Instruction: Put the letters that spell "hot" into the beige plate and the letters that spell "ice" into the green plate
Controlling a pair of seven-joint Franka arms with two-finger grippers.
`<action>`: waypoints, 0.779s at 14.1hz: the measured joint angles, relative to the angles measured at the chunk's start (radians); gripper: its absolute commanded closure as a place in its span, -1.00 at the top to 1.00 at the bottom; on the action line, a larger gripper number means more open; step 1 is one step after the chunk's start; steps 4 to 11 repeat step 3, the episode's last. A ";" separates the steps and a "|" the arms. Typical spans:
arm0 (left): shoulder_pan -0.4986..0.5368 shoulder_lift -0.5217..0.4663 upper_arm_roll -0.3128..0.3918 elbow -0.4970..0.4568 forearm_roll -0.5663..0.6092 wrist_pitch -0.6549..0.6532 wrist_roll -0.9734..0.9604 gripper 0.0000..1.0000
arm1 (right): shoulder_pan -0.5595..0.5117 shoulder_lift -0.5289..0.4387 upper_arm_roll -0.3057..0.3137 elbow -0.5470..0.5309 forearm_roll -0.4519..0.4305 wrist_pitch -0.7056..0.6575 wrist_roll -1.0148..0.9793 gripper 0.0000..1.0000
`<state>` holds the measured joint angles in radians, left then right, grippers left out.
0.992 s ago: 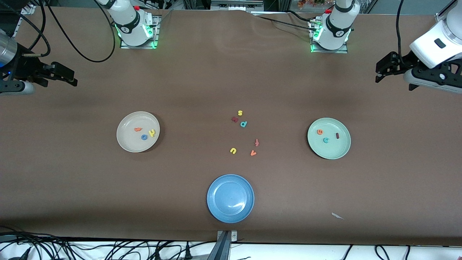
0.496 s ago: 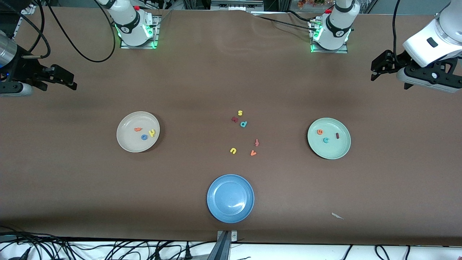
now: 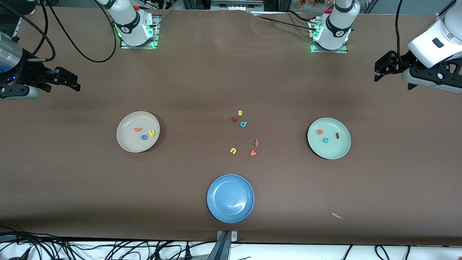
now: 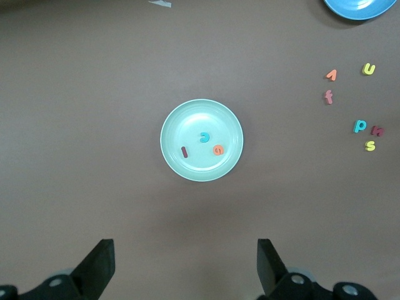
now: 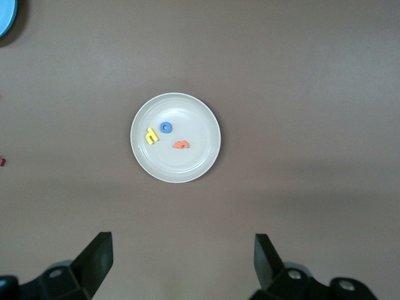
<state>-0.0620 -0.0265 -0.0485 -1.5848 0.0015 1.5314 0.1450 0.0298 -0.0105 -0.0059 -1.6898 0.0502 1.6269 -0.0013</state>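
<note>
Sorting looks done: yellow h (image 3: 152,133), blue o (image 3: 144,137) and orange t (image 3: 137,129) lie in the beige plate (image 3: 126,142) toward the right arm's end; orange e (image 3: 319,132), teal c (image 3: 326,140) and dark red i (image 3: 337,135) lie in the green plate (image 3: 339,151) toward the left arm's end. Leftover letters s, p, f, u, v and a dark red one sit mid-bench, with the blue plate (image 3: 216,209) empty nearer the camera. Left gripper (image 3: 379,72) and right gripper (image 3: 72,81) hang raised over the bench ends, jaws apart, holding nothing. Judged final step; next move calls only for parking both arms, no further pick.
</note>
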 measured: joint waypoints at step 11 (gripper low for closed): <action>0.000 0.013 0.000 0.013 0.000 0.000 -0.001 1.00 | 0.000 0.001 0.000 0.000 0.000 0.000 0.000 1.00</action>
